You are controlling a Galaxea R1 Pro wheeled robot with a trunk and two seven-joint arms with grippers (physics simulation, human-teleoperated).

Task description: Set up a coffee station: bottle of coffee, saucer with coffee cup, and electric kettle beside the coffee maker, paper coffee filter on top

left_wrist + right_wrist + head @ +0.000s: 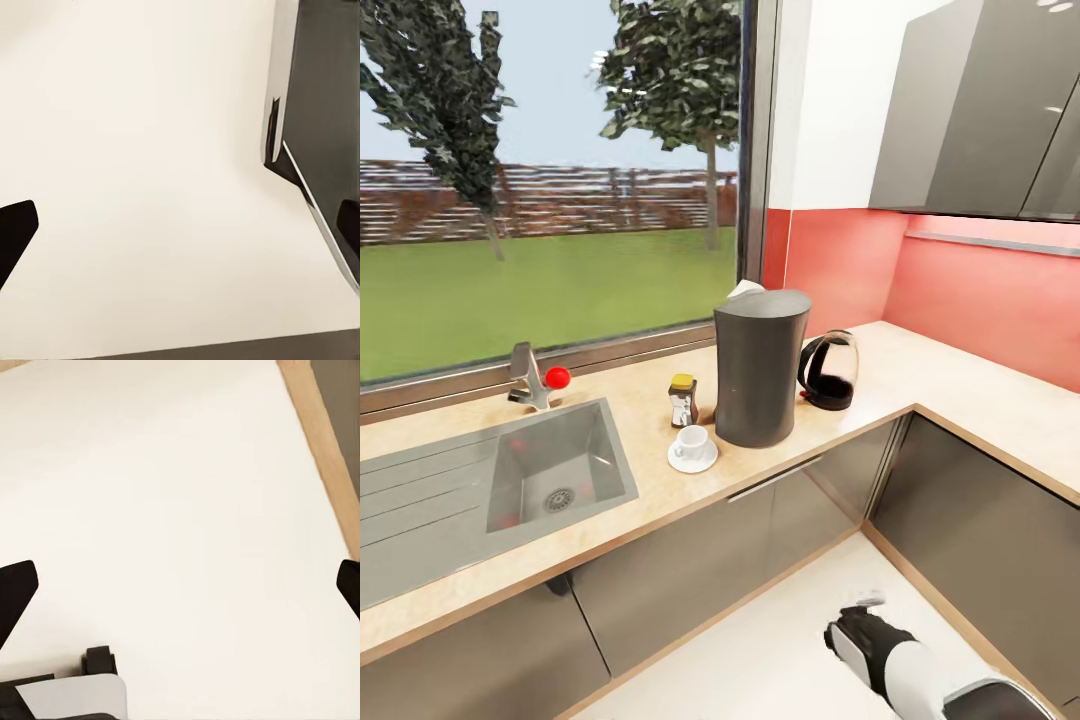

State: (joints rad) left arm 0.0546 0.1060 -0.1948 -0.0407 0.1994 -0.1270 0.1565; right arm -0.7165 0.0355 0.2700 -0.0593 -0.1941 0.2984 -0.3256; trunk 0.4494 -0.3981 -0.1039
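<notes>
Filter (745, 289) half-hidden behind coffee maker (759, 366); both end effectors (180, 229) (180, 589) spread, fingertips cropped.

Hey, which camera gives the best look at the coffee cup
The head view: the coffee cup sits on the saucer beside the coffee maker, unobstructed. Both wrist views look down at pale floor, not the cup.
</notes>
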